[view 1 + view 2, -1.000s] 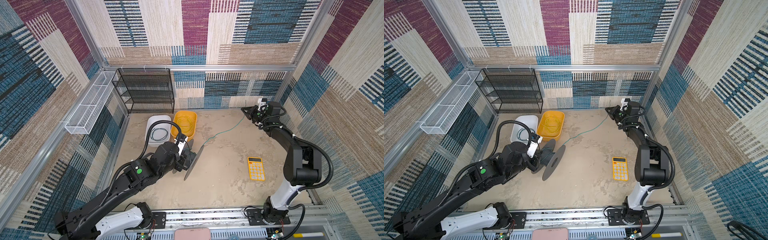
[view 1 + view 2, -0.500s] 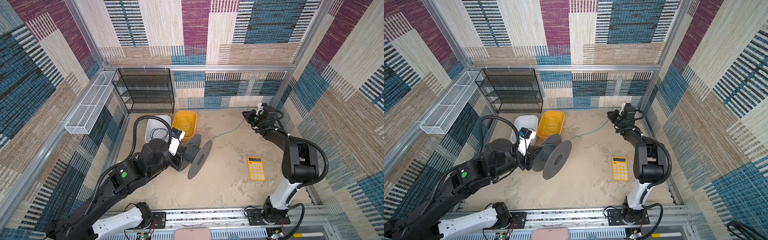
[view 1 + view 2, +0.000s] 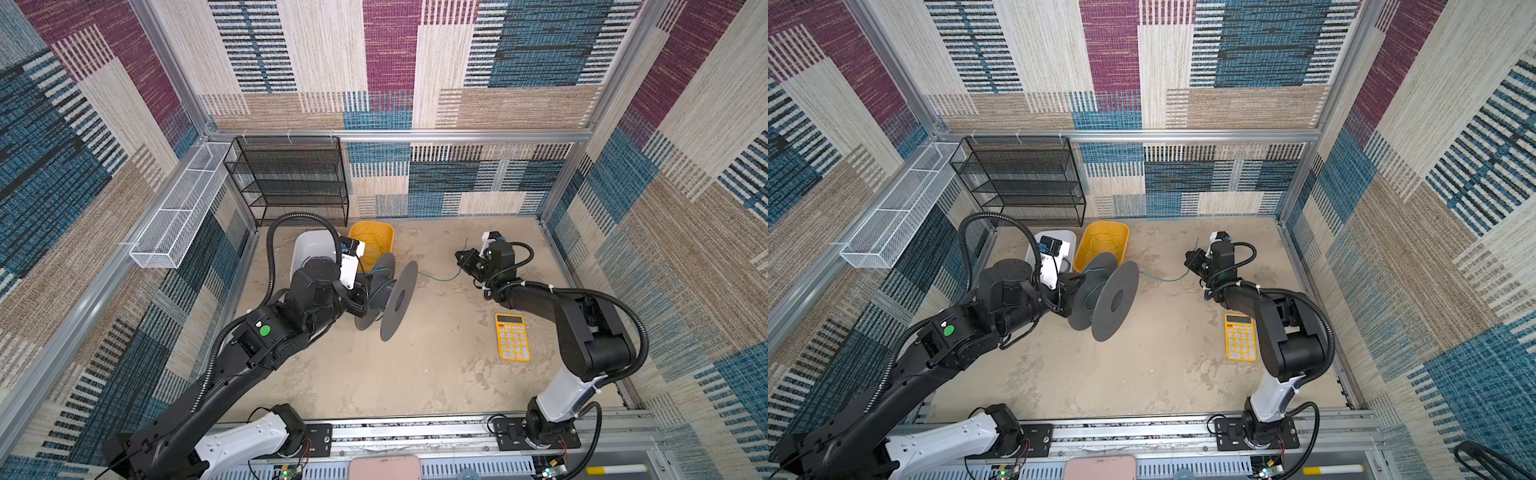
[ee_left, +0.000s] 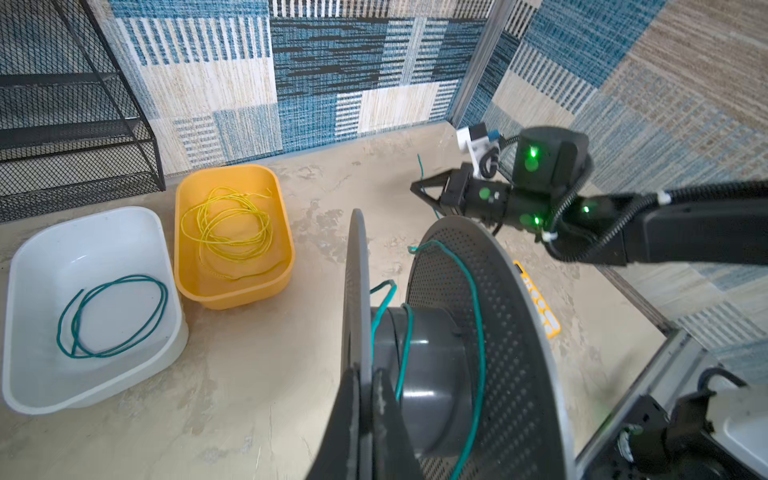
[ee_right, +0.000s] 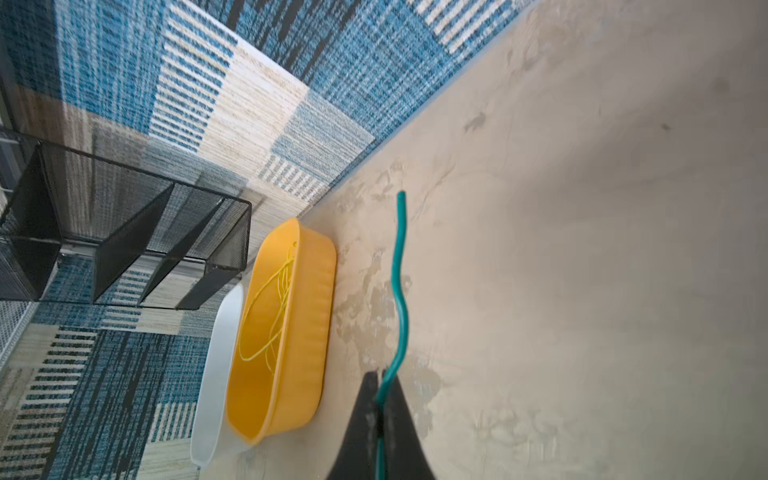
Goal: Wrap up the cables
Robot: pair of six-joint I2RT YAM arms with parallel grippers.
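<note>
The left gripper (image 4: pixel 365 401) has its jaws clamped on the near flange of a grey spool (image 4: pixel 436 353) and holds it on edge with the hub roughly level, over the left half of the tabletop (image 3: pixel 415 374); whether the lower rims touch the surface cannot be told. A teal cable (image 4: pixel 478 311) makes a few loose turns round the hub, crosses the perforated inner face of the far flange, passes over its rim and runs in a slack line across the tabletop to the right gripper (image 5: pixel 380 399). That gripper's jaws are pinched shut on the cable, and a short wavy free end sticks out past the tips. Just behind the spool stand two bins side by side: a yellow bin (image 4: pixel 245 297) holding a loosely coiled yellow cable (image 4: pixel 228 228), and a white bin (image 4: pixel 41 270) holding a darker teal cable (image 4: pixel 112 316) in a loose loop. A yellow calculator (image 3: pixel 512 336) lies flat near the right arm, well apart from the cables. A black mesh shelf (image 3: pixel 291 178) stands against the back wall
</note>
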